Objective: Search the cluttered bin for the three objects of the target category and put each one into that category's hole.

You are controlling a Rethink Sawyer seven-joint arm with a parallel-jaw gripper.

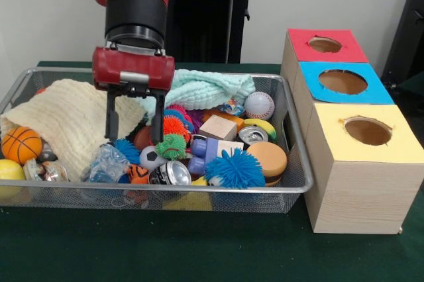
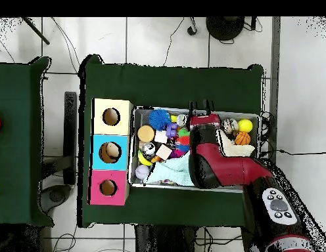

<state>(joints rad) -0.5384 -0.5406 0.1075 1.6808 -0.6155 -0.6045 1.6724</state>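
Note:
The wire mesh bin (image 1: 299, 186) is full of toys; it also shows in the overhead view (image 2: 132, 147). My gripper (image 1: 134, 138) hangs open and empty over the bin's left middle, with its fingertips just above the clutter. A crumpled clear bottle with a blue label (image 1: 106, 163) lies just below and left of the fingertips. Another clear crumpled object (image 1: 45, 171) lies near the bin's left front corner; I cannot tell whether it is a bottle. In the overhead view the gripper (image 2: 200, 107) and arm do not hide that part of the bin. No third bottle shows.
Three wooden boxes stand right of the bin, with a red-topped hole (image 1: 324, 44), a blue-topped hole (image 1: 342, 81) and a yellow-topped hole (image 1: 368, 131). Two silver cans (image 1: 171, 173) (image 1: 252, 135), a cream cloth (image 1: 73, 120), a mint cloth (image 1: 205, 89), balls and spiky toys fill the bin.

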